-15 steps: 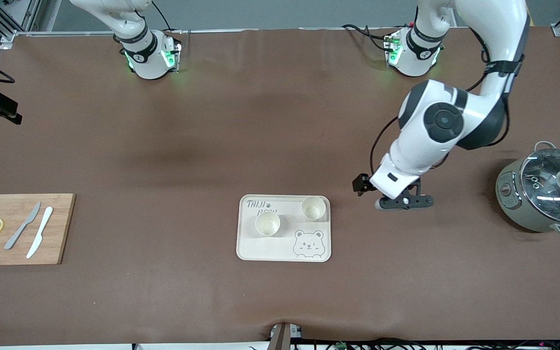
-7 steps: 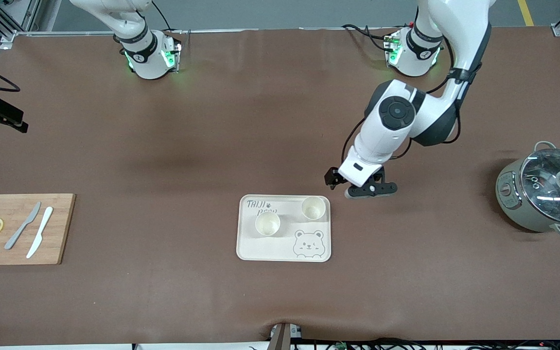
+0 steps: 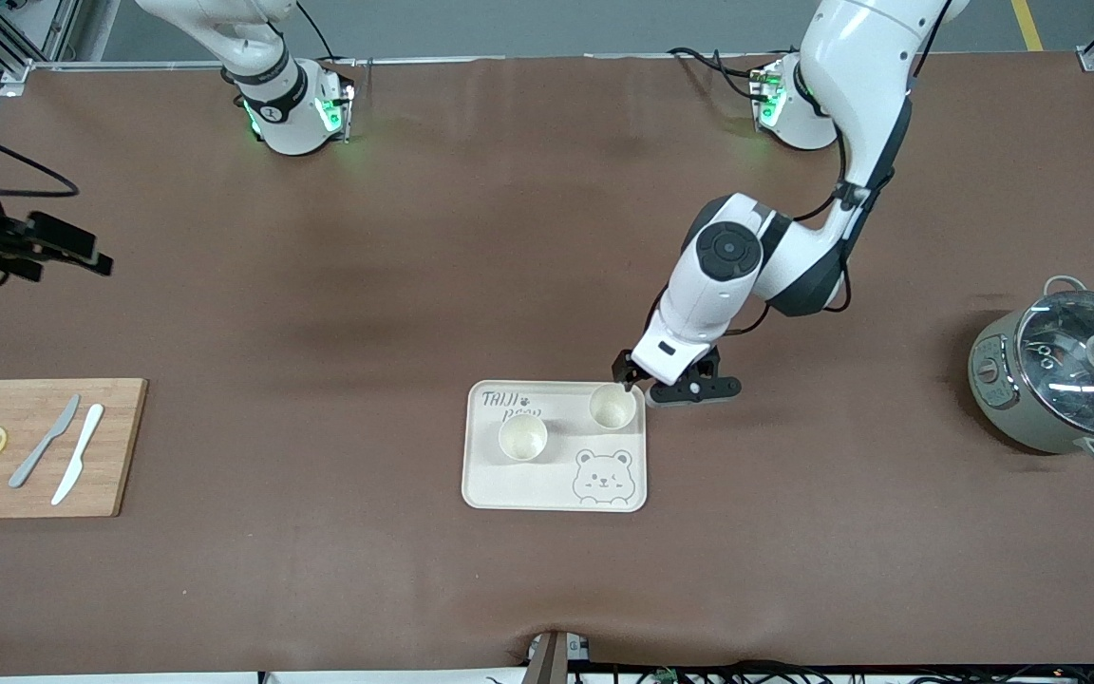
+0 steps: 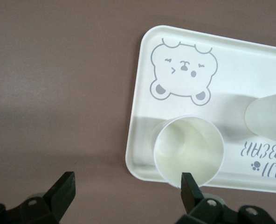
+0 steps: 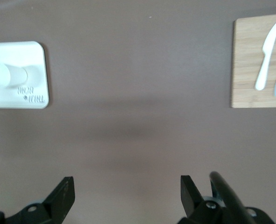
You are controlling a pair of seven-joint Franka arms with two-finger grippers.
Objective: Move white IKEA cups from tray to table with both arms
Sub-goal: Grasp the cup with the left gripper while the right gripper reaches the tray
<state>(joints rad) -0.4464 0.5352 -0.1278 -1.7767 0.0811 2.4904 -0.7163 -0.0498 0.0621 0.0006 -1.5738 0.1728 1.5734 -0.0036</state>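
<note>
- Table (image 3: 414, 237): a broad flat top under a matte brown sheet, smooth apart from faint creases, carrying everything else.
- Left arm (image 3: 756, 256): glossy white rounded shells with black joints and a looping black cable, reaching down from its base to the tray's corner.
- Pot (image 3: 1060, 380): round grey-green body with a clear domed glass lid and a metal knob, at the left arm's end of the table, well apart from the left gripper's fingers.
- Board (image 3: 34, 446): rectangular pale wood at the right arm's end, holding a grey knife, a white knife and two lemon slices; well apart from both pairs of fingers.
- Tray (image 3: 528, 489): cream rectangle with rounded corners and a low rim, printed with a grey bear face and lettering.
- Cups: two small cream-white tapered tumblers with round rims, standing upright on the tray. One cup (image 3: 613, 407) sits at the corner toward the left arm's end; the other cup (image 3: 522, 438) stands nearer the front camera, near the tray's middle.
- Left gripper (image 4: 126, 193): black angular fingers spread wide and holding nothing; one finger (image 4: 189, 185) overlaps the corner cup's rim, the second is over bare table beside the tray.
- Right gripper (image 5: 124, 191): fingers spread, gripping nothing, high over bare table while this arm moves in.
</note>
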